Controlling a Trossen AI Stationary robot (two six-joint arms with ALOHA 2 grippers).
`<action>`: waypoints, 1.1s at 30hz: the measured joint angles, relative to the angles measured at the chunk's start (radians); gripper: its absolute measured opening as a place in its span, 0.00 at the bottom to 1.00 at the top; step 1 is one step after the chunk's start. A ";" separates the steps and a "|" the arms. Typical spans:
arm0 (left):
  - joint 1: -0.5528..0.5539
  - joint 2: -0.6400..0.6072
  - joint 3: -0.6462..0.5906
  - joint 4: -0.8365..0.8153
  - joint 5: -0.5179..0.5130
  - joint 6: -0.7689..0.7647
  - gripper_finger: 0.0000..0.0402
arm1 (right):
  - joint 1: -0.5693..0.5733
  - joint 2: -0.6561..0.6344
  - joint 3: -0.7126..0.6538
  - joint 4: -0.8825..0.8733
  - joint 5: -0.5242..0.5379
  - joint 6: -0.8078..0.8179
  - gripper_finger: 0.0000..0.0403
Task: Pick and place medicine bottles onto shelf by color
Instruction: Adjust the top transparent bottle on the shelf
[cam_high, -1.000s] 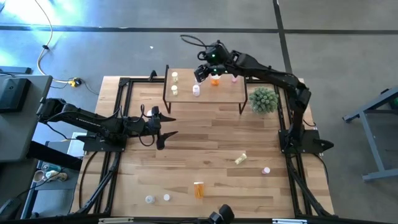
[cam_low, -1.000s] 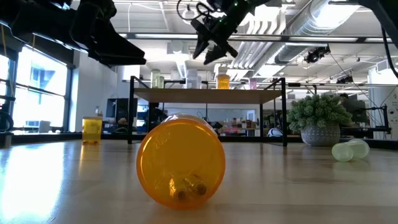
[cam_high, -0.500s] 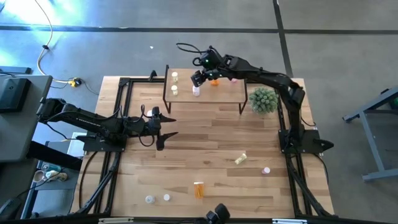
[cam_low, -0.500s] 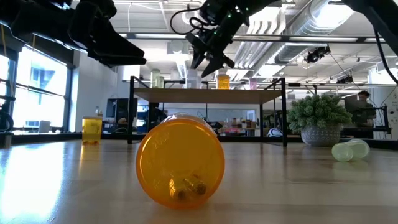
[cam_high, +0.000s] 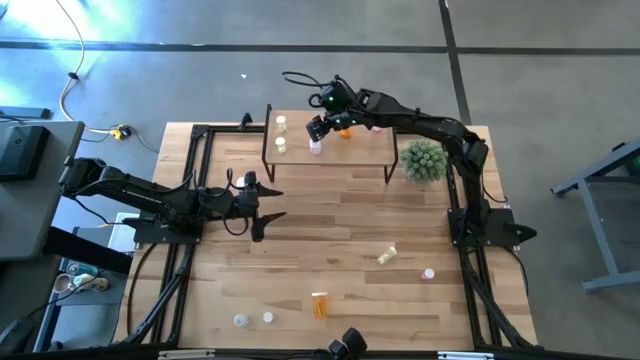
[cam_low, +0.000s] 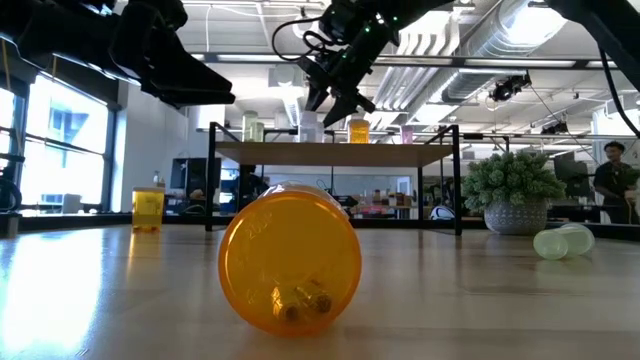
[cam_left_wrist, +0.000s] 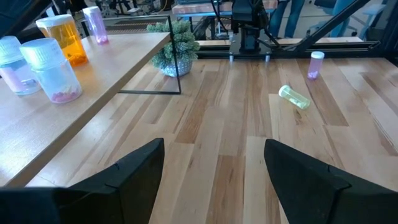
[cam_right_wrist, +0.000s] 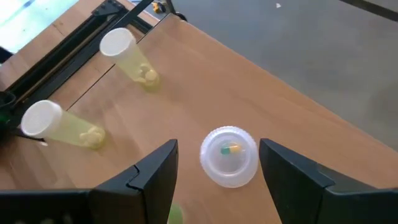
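i see my right gripper (cam_high: 318, 128) hovering spread over the shelf (cam_high: 368, 150), with the clear bottle (cam_right_wrist: 229, 156) standing right below between its fingers (two yellow-green bottles (cam_right_wrist: 130, 57) stand beside it). my left gripper (cam_high: 268, 202) waits spread above the tabletop (cam_high: 340, 250).

Two dark, jointed arms of matte black links. The right arm (cam_high: 430, 122) carries a looping black cable and a small green light near its wrist. The left arm (cam_high: 140, 196) ends in broad, wedge-shaped black fingers (cam_left_wrist: 134, 171).
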 joint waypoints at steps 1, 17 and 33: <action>0.000 0.000 0.000 0.000 0.000 0.000 0.66 | 0.000 0.000 0.000 0.000 0.000 0.000 0.53; 0.000 0.000 0.000 0.000 0.000 -0.002 0.66 | 0.002 0.000 0.000 0.010 -0.060 0.036 0.53; 0.000 0.000 0.000 -0.001 0.000 0.000 0.66 | 0.011 0.001 0.000 0.030 -0.068 -0.029 0.53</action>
